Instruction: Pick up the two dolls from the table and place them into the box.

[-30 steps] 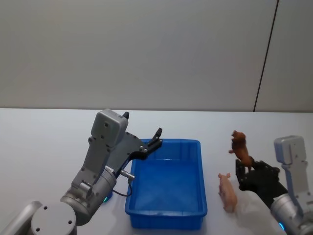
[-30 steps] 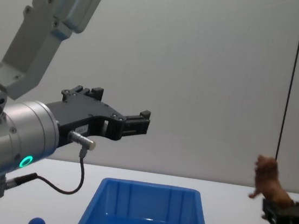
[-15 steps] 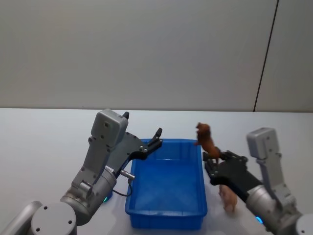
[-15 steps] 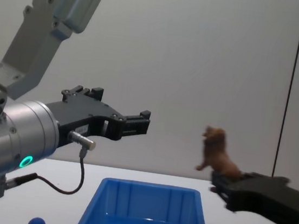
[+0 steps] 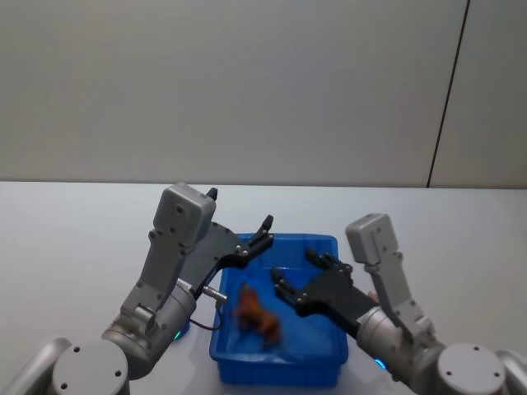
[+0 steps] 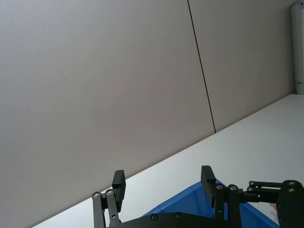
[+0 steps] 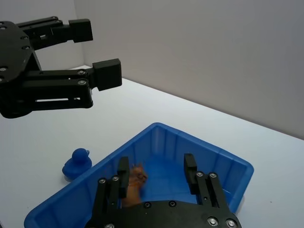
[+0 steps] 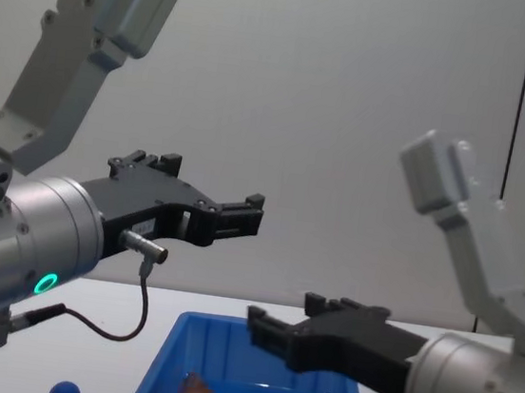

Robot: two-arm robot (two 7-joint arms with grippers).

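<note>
Right gripper [image 5: 295,271], spread and empty over the box [image 5: 280,370] holding the reddish-brown doll [image 5: 257,317]; your pink doll [image 5: 370,294] peeks out on the table [image 5: 66,247] just right of the box, nearer this arm than the spread left gripper [image 6: 163,178].

Plain pale grey wall [image 5: 230,82], thin dark vertical seam [image 5: 448,95] toward its right side, soft even light

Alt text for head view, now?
Reddish-brown doll is inside the blue box, below the open right gripper. The open left gripper hangs by the box's far left corner, over the white table.
</note>
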